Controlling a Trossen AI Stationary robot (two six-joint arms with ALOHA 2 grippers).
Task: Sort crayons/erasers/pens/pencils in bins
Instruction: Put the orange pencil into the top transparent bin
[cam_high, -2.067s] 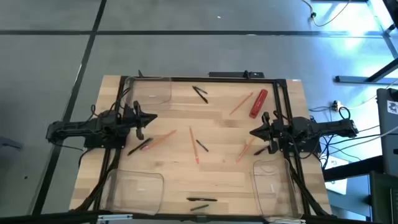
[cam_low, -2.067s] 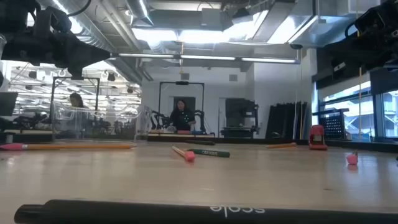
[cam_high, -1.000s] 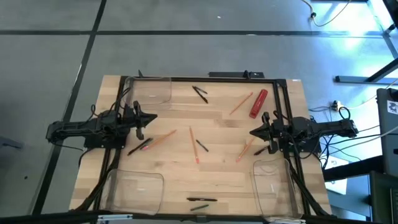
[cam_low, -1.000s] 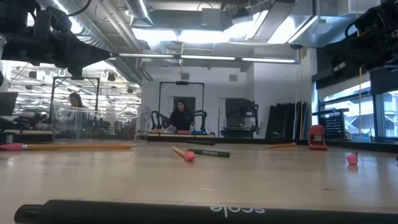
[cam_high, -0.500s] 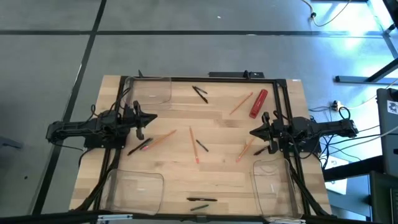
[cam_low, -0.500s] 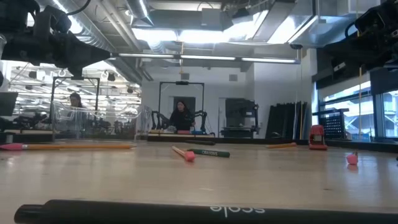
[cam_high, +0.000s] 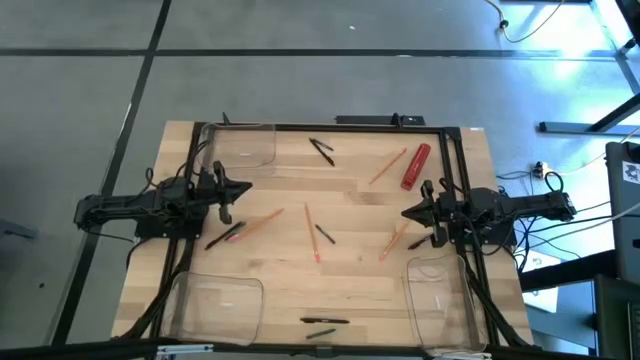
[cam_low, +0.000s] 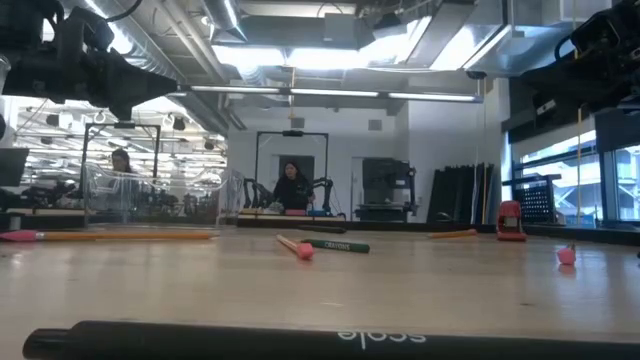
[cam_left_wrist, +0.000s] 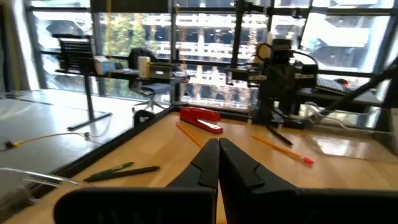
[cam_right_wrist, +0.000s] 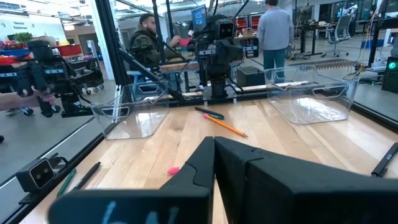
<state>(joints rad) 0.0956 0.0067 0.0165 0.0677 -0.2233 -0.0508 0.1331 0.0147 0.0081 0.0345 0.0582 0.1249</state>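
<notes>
Nothing is sorted yet: all three bins (cam_high: 243, 146) are bare and every stick lies loose on the worktop (cam_high: 350, 280). The left gripper (cam_high: 243, 189) hovers at its side of the worktop with its fingers (cam_left_wrist: 208, 163) pressed together on nothing. The right gripper (cam_high: 408, 212) waits opposite, its fingers (cam_right_wrist: 208, 163) also together and holding nothing.

Just beyond and slightly below the left fingertips lie a black pen (cam_high: 224, 235) and an orange pencil (cam_high: 262, 220), the two nearly touching at one end. Close to the right fingertips sit another pencil (cam_high: 392, 240) and a short pen (cam_high: 420, 240). Midway between the two pairs of fingers rest a pencil (cam_high: 311, 234) and a pen (cam_high: 325, 235). Farther off are a pair of pens (cam_high: 321, 150), a pencil (cam_high: 388, 166) beside a red stapler (cam_high: 415, 166), and two more pens (cam_high: 324, 321) near the front edge.

The step in hand looks like the first pick. To do it well, the fingers should part before descending, turn so they straddle the stick crosswise, and come down near its middle so it lifts level. Where pen and pencil crowd together, approach the free end to avoid catching both.
</notes>
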